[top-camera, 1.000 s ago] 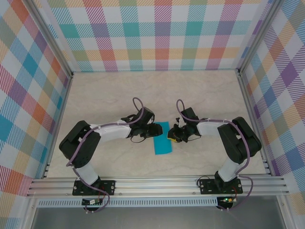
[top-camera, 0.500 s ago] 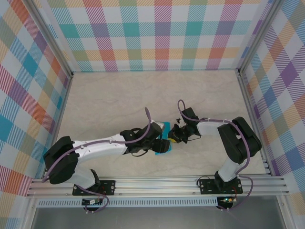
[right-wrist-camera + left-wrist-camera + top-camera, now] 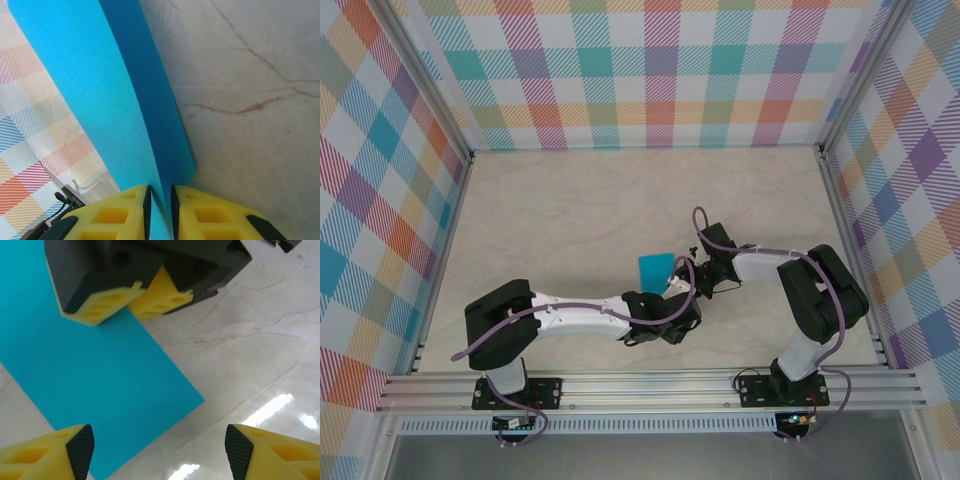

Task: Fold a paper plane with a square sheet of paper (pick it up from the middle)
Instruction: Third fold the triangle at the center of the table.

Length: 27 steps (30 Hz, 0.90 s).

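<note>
My right fingers (image 3: 115, 212) pinch one edge of the square sheet of paper (image 3: 85, 75) — tilting it up off the tabletop (image 3: 250, 125), presumably to start a fold — while my left fingers (image 3: 40, 455) hover wide open and empty over it.

Pastel plaid walls (image 3: 660, 70) enclose a pale marbled tabletop (image 3: 550, 210), glossy under overhead light, edged by an aluminium rail (image 3: 650, 385).

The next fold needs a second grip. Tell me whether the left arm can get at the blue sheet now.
Probably yes: the left arm holds its jaws open right at the blue sheet, near edge free; the right arm pinches only the far edge.
</note>
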Available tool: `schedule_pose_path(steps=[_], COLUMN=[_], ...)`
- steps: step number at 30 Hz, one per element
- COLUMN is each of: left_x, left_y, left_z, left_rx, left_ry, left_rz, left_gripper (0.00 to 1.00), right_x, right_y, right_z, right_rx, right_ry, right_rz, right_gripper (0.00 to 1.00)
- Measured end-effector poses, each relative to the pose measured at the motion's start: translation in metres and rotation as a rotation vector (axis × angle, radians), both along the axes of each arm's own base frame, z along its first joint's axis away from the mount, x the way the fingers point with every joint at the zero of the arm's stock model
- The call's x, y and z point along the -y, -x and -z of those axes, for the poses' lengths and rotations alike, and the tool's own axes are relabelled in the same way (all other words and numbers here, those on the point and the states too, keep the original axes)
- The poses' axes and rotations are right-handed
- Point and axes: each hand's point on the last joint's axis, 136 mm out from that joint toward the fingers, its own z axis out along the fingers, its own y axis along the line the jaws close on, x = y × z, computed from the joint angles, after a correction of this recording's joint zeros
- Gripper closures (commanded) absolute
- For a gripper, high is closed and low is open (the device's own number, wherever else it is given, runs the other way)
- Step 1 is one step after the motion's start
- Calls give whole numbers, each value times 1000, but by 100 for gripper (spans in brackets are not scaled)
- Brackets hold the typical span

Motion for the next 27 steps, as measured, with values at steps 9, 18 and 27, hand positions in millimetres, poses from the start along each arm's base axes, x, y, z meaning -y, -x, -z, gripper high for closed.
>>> schedule_pose_path(steps=[9,18,27], left_x=[1,-2,-4], left_y=[0,-3,-8], left_z=[7,11,4], left_rx=[15,45,78], left_ry=[-44,-97,-94], left_rz=[5,10,-2], left_gripper=[30,60,80], right_x=[-2,-1,1], right_y=[-3,-3,-2], right_z=[-4,-4,-3], right_rx=[7,4,-10], right_ry=[-4,0,9], right_rz=[-1,-2,0], right_gripper=[79,77,76])
